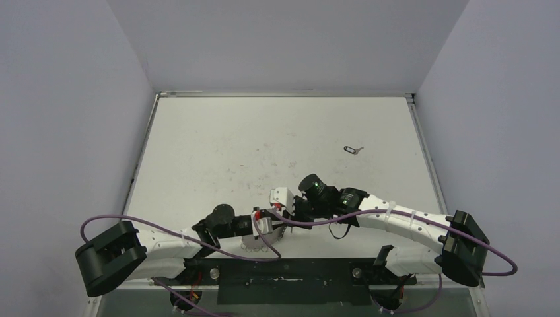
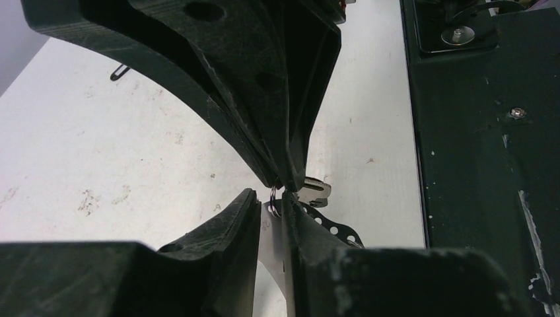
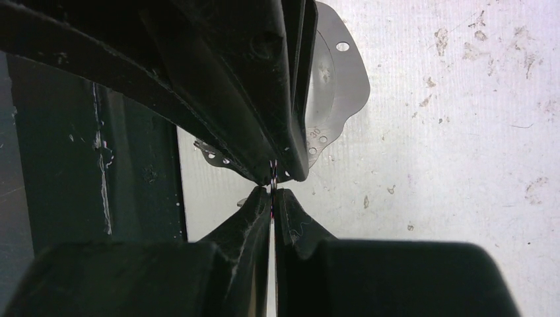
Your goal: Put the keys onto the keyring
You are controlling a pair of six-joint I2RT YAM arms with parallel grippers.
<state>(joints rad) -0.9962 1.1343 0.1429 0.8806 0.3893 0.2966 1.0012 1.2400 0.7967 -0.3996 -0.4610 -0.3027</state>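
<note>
Black plastic claws meet tip to tip over the near edge of the white desk (image 1: 218, 145), low in the middle of the overhead view. On the left-hand arm, the left claw (image 2: 269, 206) has its fingers a narrow gap apart around a small silvery ring (image 2: 273, 197). It merely brackets the ring and does not yet pinch it.

Between the two claws is the keyring (image 3: 272, 173), seen only edge-on as a thin bright wire. The right claw (image 3: 272, 195), on the right-hand arm, is closed tight with that wire caught between its fingertips. Under the meeting point lies a flat silvery plate (image 3: 337, 86) punched with small holes; what it is cannot be made out.

Farther right and well apart from both arms, the key (image 1: 353, 149) with its small black loop lies loose on the bare desk, and nothing touches it.

By this showing the task is in its early part. The keyring is off the desk and held, apparently about to be steadied or prised open between the two claws. The key has not yet been picked up, carried across or threaded on.
</note>
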